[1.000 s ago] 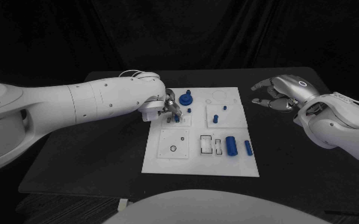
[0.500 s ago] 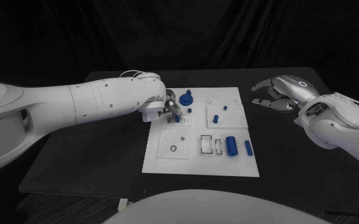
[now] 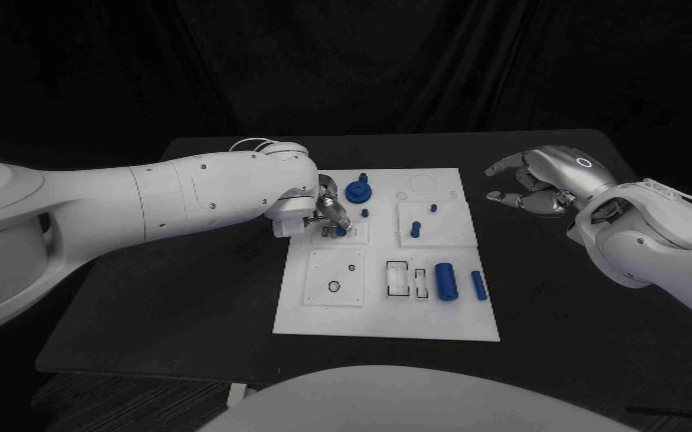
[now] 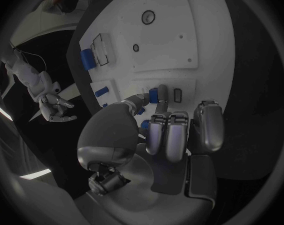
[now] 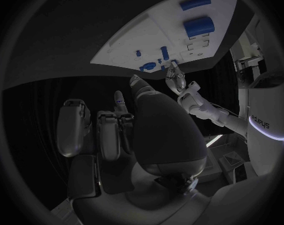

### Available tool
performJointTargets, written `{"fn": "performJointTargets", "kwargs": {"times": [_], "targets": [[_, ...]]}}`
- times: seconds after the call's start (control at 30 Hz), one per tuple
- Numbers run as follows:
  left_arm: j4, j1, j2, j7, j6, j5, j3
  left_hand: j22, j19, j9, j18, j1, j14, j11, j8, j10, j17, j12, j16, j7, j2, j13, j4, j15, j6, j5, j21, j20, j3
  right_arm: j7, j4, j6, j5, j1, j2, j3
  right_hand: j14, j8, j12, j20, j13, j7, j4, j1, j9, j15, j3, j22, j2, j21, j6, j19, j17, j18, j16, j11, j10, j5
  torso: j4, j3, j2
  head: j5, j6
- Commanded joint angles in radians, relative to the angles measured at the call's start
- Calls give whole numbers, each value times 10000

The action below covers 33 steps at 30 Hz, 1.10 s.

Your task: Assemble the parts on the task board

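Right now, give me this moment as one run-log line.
left robot hand: pinching small blue part on task board | right robot hand: off board, holds nothing, fingers curled | two blue cylinders: lying on board

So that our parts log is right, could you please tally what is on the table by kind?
White task board: 1
Blue parts: 8 that I can tell apart, one of them pinched by the left hand
Silver hands: 2, the left hand and the right hand
Total: 11
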Motion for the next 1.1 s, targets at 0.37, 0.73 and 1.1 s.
{"fn": "performJointTargets", "kwargs": {"times": [0.37, 0.73, 1.1], "targets": [[-21, -67, -15, -6, 160, 18, -27, 568, -132, -157, -9, -429, 1056, 48, -396, 1028, 2627, 35, 27, -3, 132, 2626, 137, 8, -81, -1924, -184, 96, 93, -200, -12, 60, -27, -43, -7, 7, 1065, 54, 26, 50, 2630, -3, -40, -61, -10, 80, -9, 1881, 18, -63, 68, 8, 2635, 16, 26, 69, 1059, -46, 15, -1, -7, 0, -2], [-88, -79, -40, -35, 28, 18, -27, 566, -165, -1058, 22, -2029, 1056, 316, -1257, 1028, 2627, 35, 27, 269, -193, 2626, 1932, 231, -70, -4160, -339, 296, -1894, -209, -20, 81, -26, -53, -1, 7, 1065, 49, 26, 57, 2630, 3, -39, -77, -16, 87, -13, 1880, 24, -64, 78, 9, 2635, 16, 26, 76, 1059, -59, 7, -1, -2, -3, -2], [136, -19, -369, -71, -591, 18, -22, 776, 80, -572, -24, -1753, 1056, 99, -682, 1028, 2627, 35, 27, 5, -21, 2626, 2261, 46, 603, -4155, -205, 160, -2578, -209, -29, 92, -26, -85, -47, 7, 1065, 45, 26, 60, 2630, 6, -36, -92, -20, 90, -19, 1877, 25, -75, 83, 5, 2635, 18, 26, 79, 1059, -64, 7, -1, 1, -12, -2]]}}
